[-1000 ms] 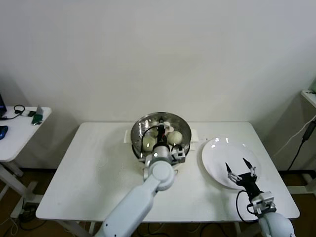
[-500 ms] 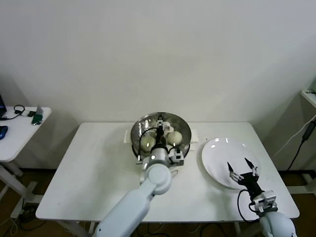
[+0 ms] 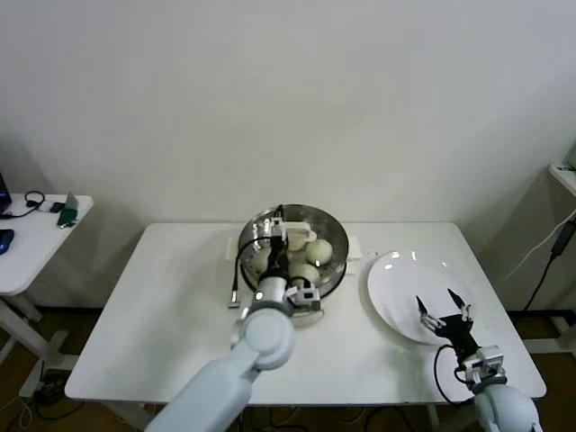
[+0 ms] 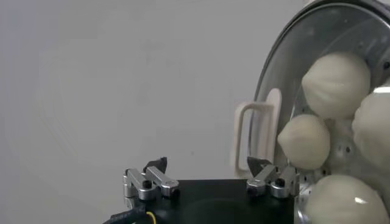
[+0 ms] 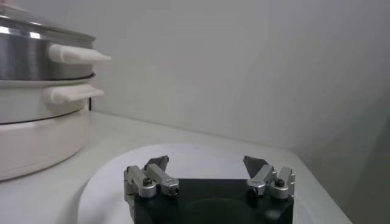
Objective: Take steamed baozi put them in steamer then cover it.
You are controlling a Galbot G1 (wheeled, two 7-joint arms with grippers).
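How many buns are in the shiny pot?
4 baozi, all inside the steamer under the glass cover: one at the back, one in the middle by the lid handle, one at the frame edge, one nearest the left end effector.

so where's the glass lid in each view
Head view: glass lid sits on the steamer at table centre, baozi visible through it.
Left wrist view: lid fills the edge beyond the open left end effector, its white bar handle facing the camera.
Right wrist view: only the lid's domed edge shows, atop the steamer.
Shared landmark: the steamer.
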